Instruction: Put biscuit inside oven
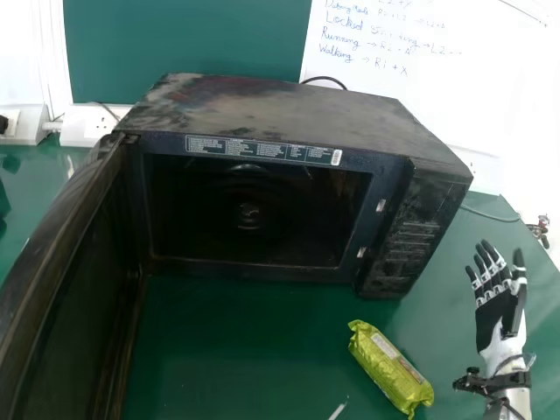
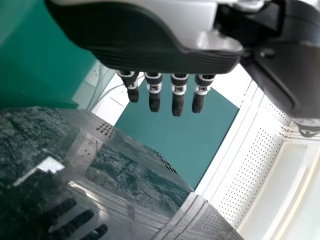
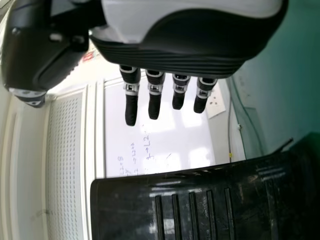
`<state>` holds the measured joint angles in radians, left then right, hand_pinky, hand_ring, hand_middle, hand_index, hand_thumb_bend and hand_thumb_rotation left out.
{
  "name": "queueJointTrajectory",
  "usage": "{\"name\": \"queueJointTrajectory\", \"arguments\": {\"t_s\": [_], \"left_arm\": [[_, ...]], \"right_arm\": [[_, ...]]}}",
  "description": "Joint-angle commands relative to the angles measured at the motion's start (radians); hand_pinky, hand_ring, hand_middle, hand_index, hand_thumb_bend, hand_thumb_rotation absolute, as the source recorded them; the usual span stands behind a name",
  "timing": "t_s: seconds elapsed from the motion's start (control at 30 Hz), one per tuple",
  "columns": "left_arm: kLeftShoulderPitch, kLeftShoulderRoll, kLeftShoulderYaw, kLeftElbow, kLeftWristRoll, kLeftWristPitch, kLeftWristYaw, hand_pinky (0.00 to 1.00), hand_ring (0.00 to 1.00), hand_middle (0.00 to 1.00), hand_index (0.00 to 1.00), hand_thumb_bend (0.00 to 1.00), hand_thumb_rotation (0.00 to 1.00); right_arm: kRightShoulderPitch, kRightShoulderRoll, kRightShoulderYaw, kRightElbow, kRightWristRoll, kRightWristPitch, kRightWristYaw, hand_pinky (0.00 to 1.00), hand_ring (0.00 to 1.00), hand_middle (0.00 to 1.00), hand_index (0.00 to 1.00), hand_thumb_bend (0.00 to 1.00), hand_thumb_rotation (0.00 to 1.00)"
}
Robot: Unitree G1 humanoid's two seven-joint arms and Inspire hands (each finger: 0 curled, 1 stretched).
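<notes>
Since right hand (image 1: 497,317) and left hand (image 2: 150,37) are open, the biscuit packet (image 1: 388,365) at near right should be gripped mid-length, without crushing.

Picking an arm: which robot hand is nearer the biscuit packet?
The right robot hand, right of the green packet; the left robot hand is by a glossy dark panel.

"Is the head view peering forward and down from above the oven (image 1: 280,105)?"
"Yes, and the wrist views are looking close past the left hand (image 2: 150,55) and right hand (image 1: 497,317), sharing its green panel (image 1: 184,39) and whiteboard (image 1: 394,101) respectively."
</notes>
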<state>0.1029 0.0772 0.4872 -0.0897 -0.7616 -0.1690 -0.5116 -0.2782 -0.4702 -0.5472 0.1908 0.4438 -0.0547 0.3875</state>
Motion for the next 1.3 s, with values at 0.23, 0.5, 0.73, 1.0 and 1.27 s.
{"name": "queueJointTrajectory", "arguments": {"t_s": [0.23,0.5,0.73,1.0,1.27], "left_arm": [[0.020,-0.008,-0.008,-0.023,-0.004,-0.004,-0.005,1.00,1.00,1.00,1.00,0.87,0.84],[0.022,-0.008,-0.012,-0.027,-0.012,0.005,-0.009,1.00,1.00,1.00,1.00,0.88,0.82],[0.022,-0.012,-0.016,-0.026,-0.005,0.000,-0.008,1.00,1.00,1.00,1.00,0.87,0.83],[0.017,-0.015,-0.018,-0.021,0.003,-0.003,-0.004,1.00,1.00,1.00,1.00,0.88,0.82],[0.018,-0.017,-0.020,-0.024,0.001,-0.003,-0.005,1.00,1.00,1.00,1.00,0.88,0.82]], "right_arm": [[0.053,-0.056,0.062,-0.109,-0.137,-0.010,-0.028,0.99,0.96,0.95,0.89,0.86,0.60],[0.048,-0.095,0.100,-0.101,-0.236,-0.033,-0.030,0.92,0.94,0.93,0.89,0.81,0.58],[0.036,-0.131,0.143,-0.050,-0.294,-0.097,-0.007,0.84,0.92,0.92,0.88,0.89,0.56],[0.044,-0.172,0.197,-0.055,-0.361,-0.104,0.007,0.81,0.93,0.94,0.88,0.90,0.56],[0.053,-0.201,0.230,-0.060,-0.436,-0.132,-0.004,0.80,0.90,0.92,0.88,0.90,0.55]]}}
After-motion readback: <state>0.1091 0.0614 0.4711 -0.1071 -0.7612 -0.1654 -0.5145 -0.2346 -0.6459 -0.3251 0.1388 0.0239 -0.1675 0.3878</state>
